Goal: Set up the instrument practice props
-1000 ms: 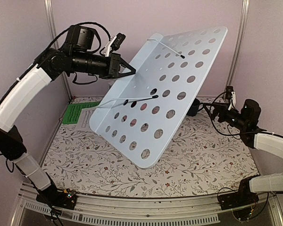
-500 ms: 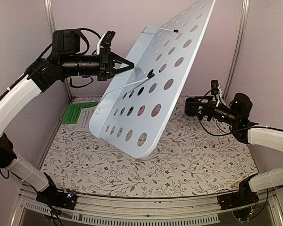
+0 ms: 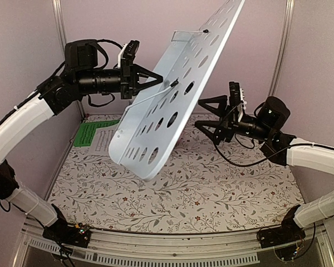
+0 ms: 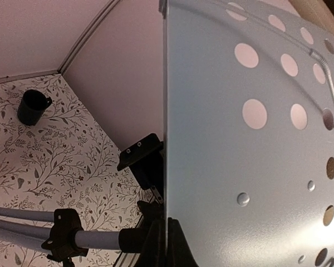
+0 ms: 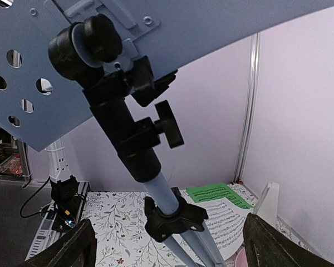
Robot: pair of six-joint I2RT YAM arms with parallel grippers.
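Observation:
The pale blue-grey perforated music stand [image 3: 178, 89] is tilted steeply above the table. My left gripper [image 3: 158, 80] is shut on the left edge of its plate, and the left wrist view shows that edge pinched between the fingers [image 4: 167, 245]. My right gripper [image 3: 199, 114] is open, behind and below the plate. In the right wrist view its fingers [image 5: 67, 245] stand wide either side of the stand's silver pole [image 5: 162, 192] without touching it. The green sheet [image 3: 92, 132] and the white sheet [image 5: 229, 219] lie flat at the back left. The white metronome [image 5: 265, 204] stands beside them.
A dark mug [image 4: 33, 105] stands on the floral cloth [image 3: 211, 183] at the back. A pink plate's rim [image 5: 240, 259] shows near the sheets. The silver tripod legs [image 4: 22, 233] lie folded together under the plate. Lilac walls close in the back and sides.
The stand's plate has swung up to a steeper tilt in my left gripper. My right gripper has moved left, under the plate toward the pole, with its jaws wide open.

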